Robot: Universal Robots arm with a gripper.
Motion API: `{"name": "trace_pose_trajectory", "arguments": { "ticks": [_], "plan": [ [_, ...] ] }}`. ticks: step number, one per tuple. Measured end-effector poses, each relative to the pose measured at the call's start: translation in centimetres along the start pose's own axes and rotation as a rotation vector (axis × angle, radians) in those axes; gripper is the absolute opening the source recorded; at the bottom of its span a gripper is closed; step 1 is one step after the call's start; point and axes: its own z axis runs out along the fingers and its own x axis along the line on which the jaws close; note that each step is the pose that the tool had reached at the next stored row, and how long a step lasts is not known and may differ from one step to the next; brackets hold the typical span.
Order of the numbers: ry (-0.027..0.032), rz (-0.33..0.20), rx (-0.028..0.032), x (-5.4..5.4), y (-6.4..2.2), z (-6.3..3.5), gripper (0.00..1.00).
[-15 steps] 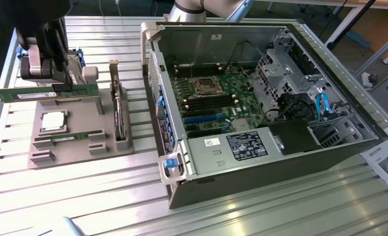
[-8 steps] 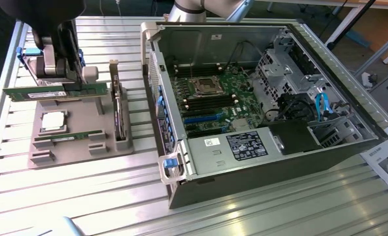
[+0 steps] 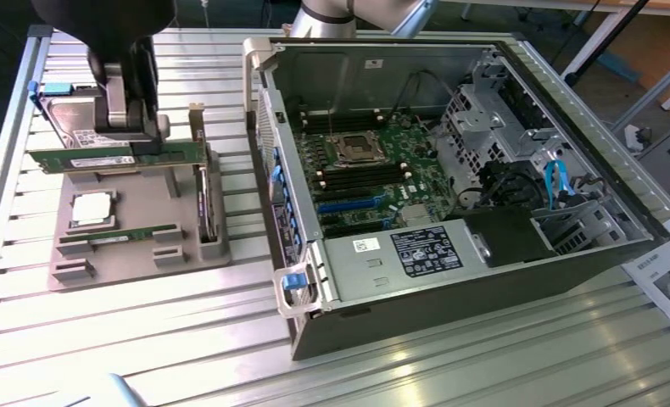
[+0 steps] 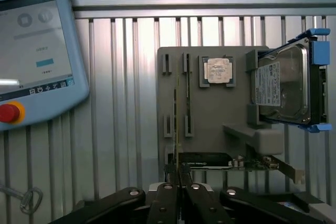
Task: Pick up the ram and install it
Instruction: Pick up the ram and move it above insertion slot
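My gripper [image 3: 134, 136] is shut on a ram [image 3: 120, 158], a long thin green stick held level just above the grey holder block [image 3: 142, 254] at the exterior view's left. In the wrist view the gripper [image 4: 178, 182] pinches this ram [image 4: 177, 119], which shows edge-on as a thin line over the block. A second ram [image 3: 120, 233] lies in its slot nearer the block's front. The open computer case [image 3: 449, 280] lies to the exterior view's right, with its motherboard [image 3: 375, 174] and dark memory slots [image 3: 364, 180] exposed.
On the block sit a square silver CPU [image 3: 92, 208] and a dark expansion card [image 3: 207, 208] standing on edge. A hard drive [image 4: 286, 82] in blue rails leans at the block's far end. A teach pendant [image 4: 31, 51] lies on the slatted metal table [image 3: 142, 339].
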Motion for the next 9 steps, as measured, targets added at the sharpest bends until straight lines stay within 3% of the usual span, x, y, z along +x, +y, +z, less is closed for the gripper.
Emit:
{"name": "trace_pose_trajectory", "arguments": {
  "ticks": [9],
  "plan": [
    [0.0, 0.0, -0.0002, -0.1, -2.34, -0.11, 0.12]
  ]
}}
